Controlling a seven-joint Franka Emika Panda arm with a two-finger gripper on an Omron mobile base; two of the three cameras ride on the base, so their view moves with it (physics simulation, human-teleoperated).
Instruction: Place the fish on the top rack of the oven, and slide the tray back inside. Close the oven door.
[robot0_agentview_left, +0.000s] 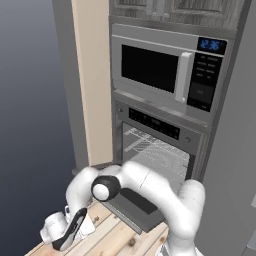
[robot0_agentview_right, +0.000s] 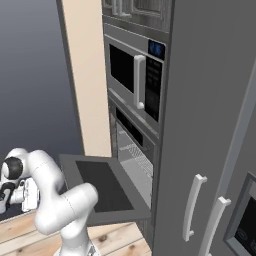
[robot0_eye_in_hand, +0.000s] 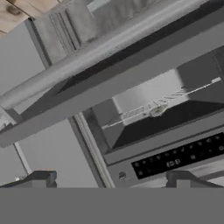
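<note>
Fish lies on the top rack, seen through the hand view as a small grey-brown shape on the silver wires, and the rack looks pushed inside the oven rather than pulled out. So placing and sliding seem done. The oven door hangs fully open, flat and level, its bar handle close before the hand camera. The pincer is spread and pinches nothing. Closing the door is what remains.

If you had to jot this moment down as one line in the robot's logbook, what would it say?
oven door: open, lying flat | fish: on top rack inside oven | gripper: open, empty, outside below the door
</note>
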